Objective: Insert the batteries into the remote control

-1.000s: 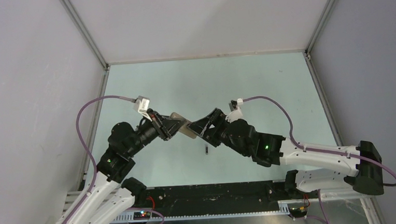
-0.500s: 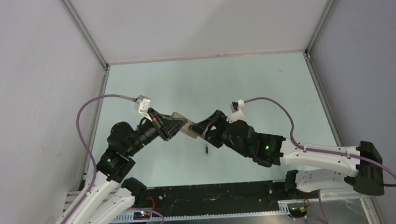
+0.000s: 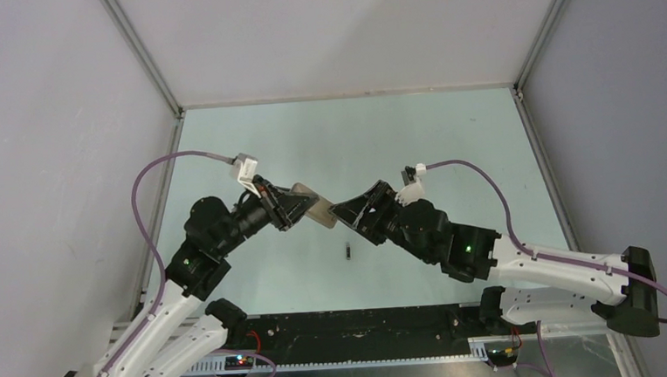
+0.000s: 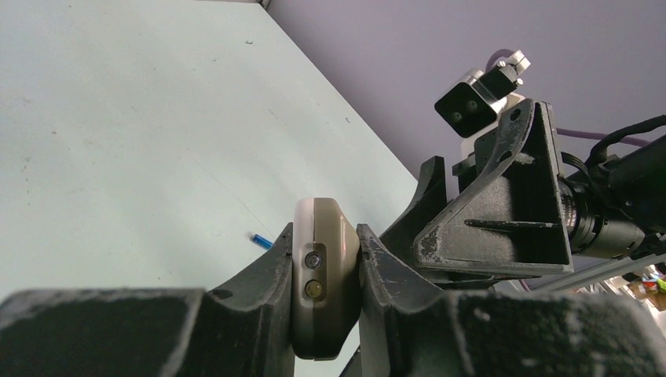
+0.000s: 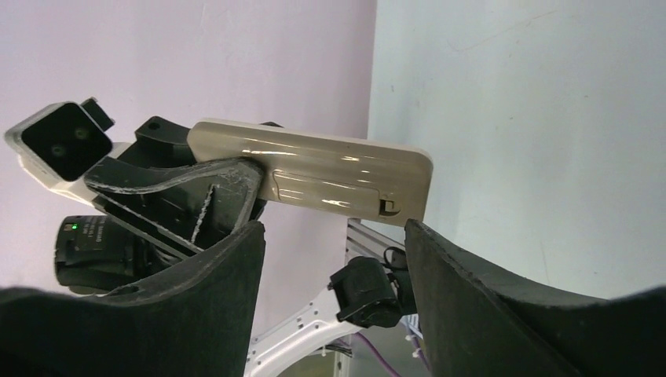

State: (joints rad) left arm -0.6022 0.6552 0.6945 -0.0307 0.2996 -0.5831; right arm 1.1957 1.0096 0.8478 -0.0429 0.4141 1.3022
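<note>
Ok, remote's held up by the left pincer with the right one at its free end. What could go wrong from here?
The left pincer grips the remote by one end, so a push from the open right pincer could lever it loose. The dark battery lies on the table; a dropped remote might knock it away.

Both arms angle inward, tips nearly meeting; left tool (image 4: 326,236) clamped, right tool (image 5: 334,226) apparently spread.

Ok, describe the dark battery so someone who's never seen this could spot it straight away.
On the pale green table, find the middle, where the left gripper clamps the beige remote control. Just below that in the overhead view lies the dark battery, alone on bare table: a tiny black stick, far smaller than the remote.
</note>
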